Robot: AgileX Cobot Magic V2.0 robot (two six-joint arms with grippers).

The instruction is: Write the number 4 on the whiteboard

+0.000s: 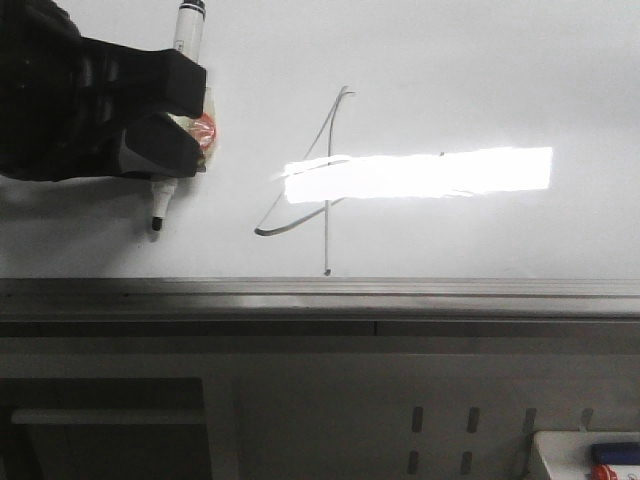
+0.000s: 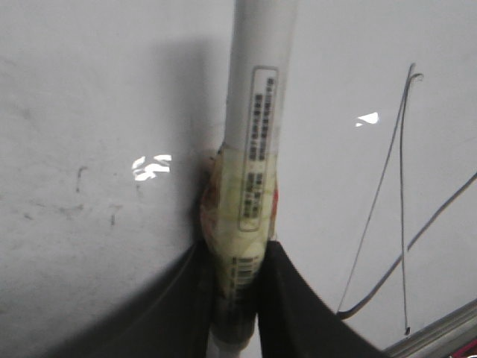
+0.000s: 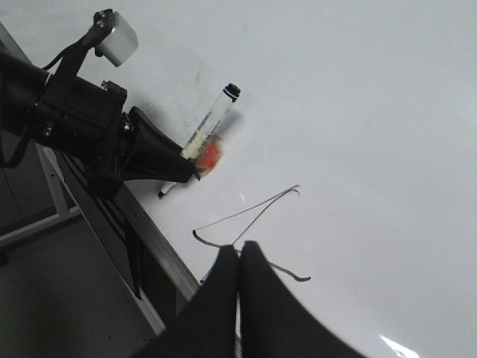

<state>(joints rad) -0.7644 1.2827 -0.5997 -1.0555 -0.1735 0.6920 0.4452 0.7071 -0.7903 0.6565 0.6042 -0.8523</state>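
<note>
**Front view: marker held beside a drawn 4**

Front view shows the left gripper [image 1: 190,125] at about ten o'clock in the picture, its black fingers [image 1: 150,85] clamped on a white marker [image 1: 187,30]. The marker stands nearly upright, its black cap end up and its dark tip [image 1: 156,226] pointing down at the whiteboard [image 1: 450,80]; whether the tip touches the surface cannot be told. Yellowish tape with a red patch [image 1: 205,130] wraps the barrel where the fingers grip it.

The number 4 [image 1: 328,215] sits near the middle of the board, at three o'clock from the marker tip and well apart from it. It is a thin dark figure: a slanted stroke, a curved crossbar and a vertical stroke ending just above the grey edge rail [image 1: 320,290]. A bright rectangular glare [image 1: 420,173] lies across its crossbar.

In the left wrist view the marker's barrel [image 2: 257,74] carries a printed label panel [image 2: 261,112]; the small text on it is too blurred to read. Faint grey smudges [image 2: 78,179] mark the board beside it.

In the right wrist view the right gripper [image 3: 238,261] has its two black fingers pressed together, holding nothing, just over the lower strokes of the figure.

At five o'clock in the front view, a small white tray [image 1: 545,450] holds blue and red items.
</note>
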